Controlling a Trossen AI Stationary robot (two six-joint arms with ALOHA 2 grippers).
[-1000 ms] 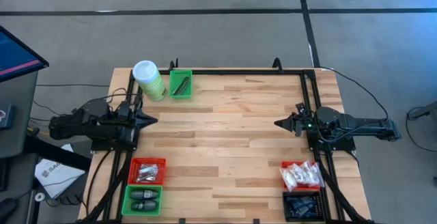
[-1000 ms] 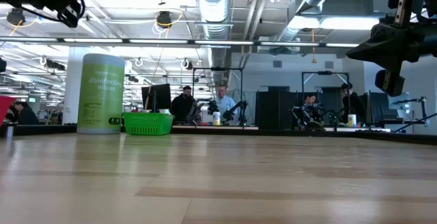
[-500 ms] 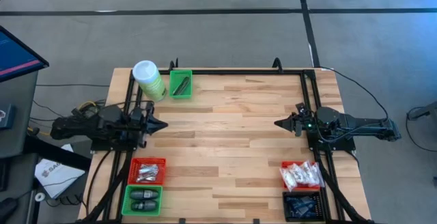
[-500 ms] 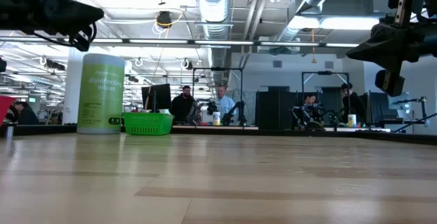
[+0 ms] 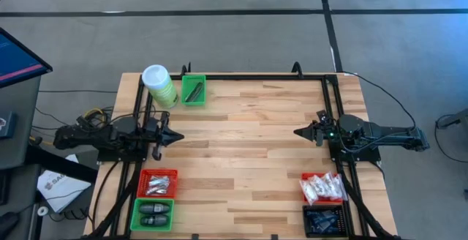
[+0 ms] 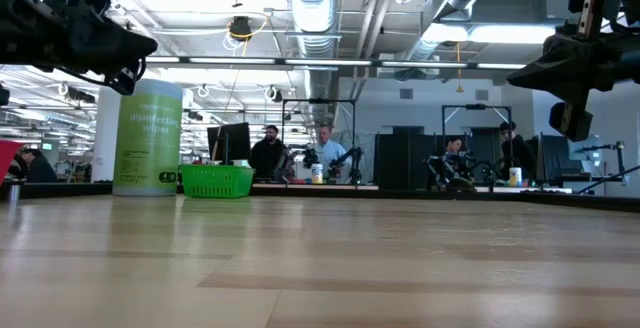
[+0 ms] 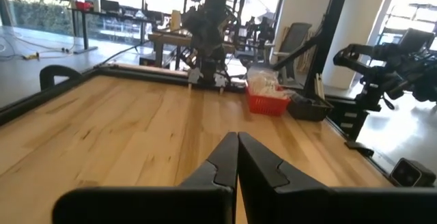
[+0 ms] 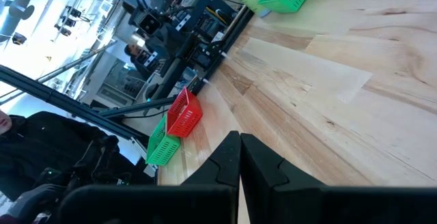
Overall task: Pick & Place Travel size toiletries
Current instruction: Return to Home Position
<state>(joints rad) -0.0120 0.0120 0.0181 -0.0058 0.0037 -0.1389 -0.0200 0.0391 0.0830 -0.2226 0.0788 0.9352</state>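
1. High view: the travel size toiletries are found sorted into bins, with none on the bare wood of the table.
   - White crinkly sachets are heaped in the right red bin, and flat dark packets fill the black bin at the near-right corner.
   - Silvery tubes lie in the left red bin, and black oval pieces in the near green bin at the near-left corner.
   - A slim dark comb lies slantwise in the far green bin, beside the smooth green canister.
   - The left gripper is held at the left edge and the right gripper at the right edge. The tips are turned toward each other but well apart. Each arm is nearer its own side's bins.
2. Low view: both grippers are carried clear above the wood, and no item is seen on it. People are in the room behind.
3. Left wrist view: the fingers are pressed together, and nothing is held.
4. Right wrist view: the fingers likewise meet, empty. No pick is judged to remain, only a withdrawal of the arms.
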